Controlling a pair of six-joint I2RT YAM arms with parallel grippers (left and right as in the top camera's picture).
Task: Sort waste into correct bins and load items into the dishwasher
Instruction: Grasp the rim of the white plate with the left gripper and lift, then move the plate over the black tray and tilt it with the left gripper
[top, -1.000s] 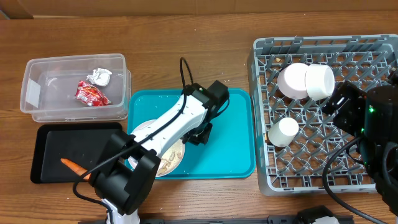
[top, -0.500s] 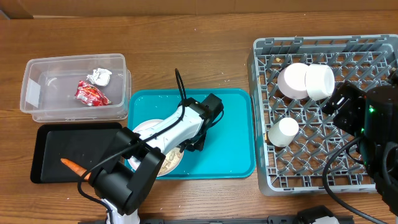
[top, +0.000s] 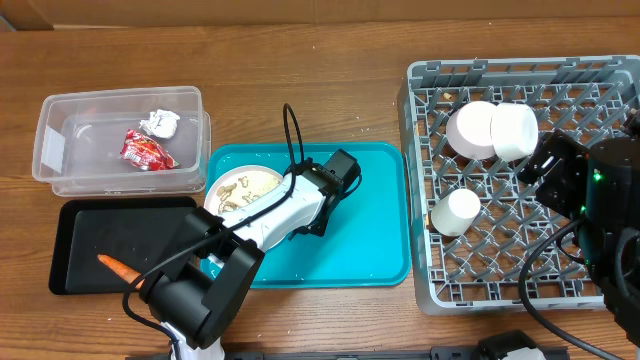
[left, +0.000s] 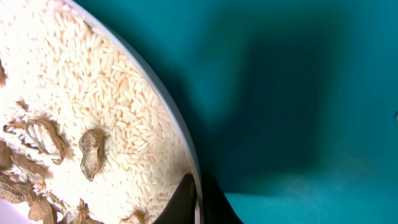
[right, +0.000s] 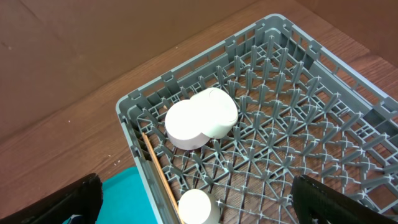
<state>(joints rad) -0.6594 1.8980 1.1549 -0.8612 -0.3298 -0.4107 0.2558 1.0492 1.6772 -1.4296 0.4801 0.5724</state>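
- Plate, heaped with rice and brown scraps, was at the far-left corner of the teal tray, just beside the clear tub (whether lifted or resting there, I could not tell).
- Left pincer was clamped on the plate's right-hand rim; in the wrist view the rim ran between the two fingers.
- From that grip the plate stretched away to the left, so its load lay on the side facing the bins.
- Black tray lay on the counter further left and nearer the robot than the plate, with the carrot in it; the red wrapper and tissue were in the tub.
- I judged the rice belonged with the carrot, so the coming move called for a carry left and back toward the robot, then a tip with the free edge down.
- Right pincer hung with its fingers wide apart over the grey rack, well apart from the plate; the left arm was plainly the nearer.
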